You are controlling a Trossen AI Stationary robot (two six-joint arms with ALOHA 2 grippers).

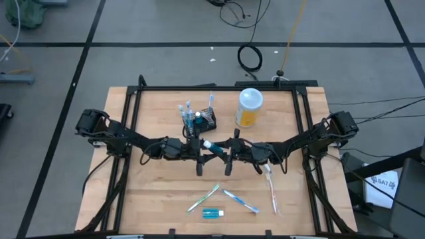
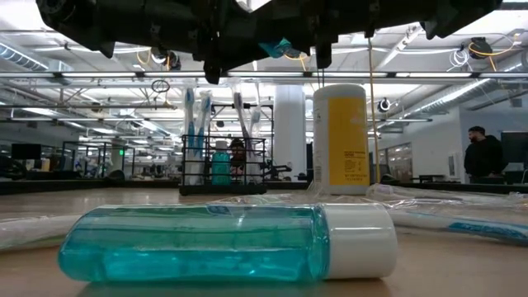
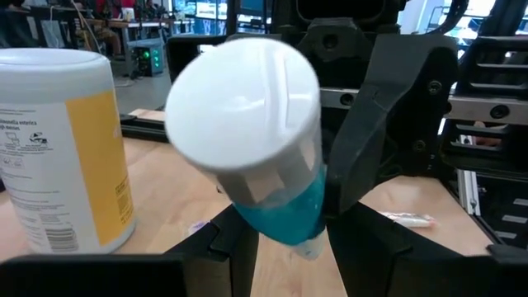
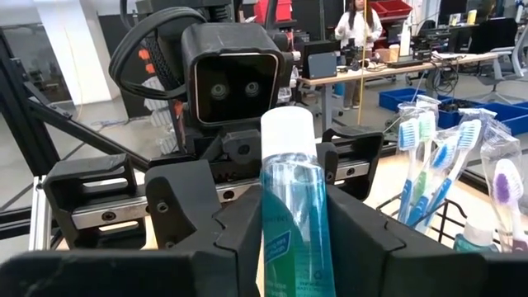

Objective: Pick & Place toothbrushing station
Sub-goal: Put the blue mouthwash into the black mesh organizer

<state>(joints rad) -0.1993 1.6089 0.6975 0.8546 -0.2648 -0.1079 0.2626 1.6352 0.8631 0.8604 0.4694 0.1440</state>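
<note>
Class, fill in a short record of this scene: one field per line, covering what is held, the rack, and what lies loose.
held item: small blue mouthwash bottle with white cap, between both end effectors above mid-table
left end effector: part open around bottle
right end effector: shut on bottle
black slatted rack: upright toothbrushes inside
beside rack: tall white-lidded container
loose near front edge: second blue bottle, wrapped toothbrushes

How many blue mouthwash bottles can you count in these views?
3. The lying bottle is at the table's near edge. The held bottle hangs mid-table between the left hand and right hand. The third bottle stands in the black rack among toothbrushes. Others may be hidden there.
</note>
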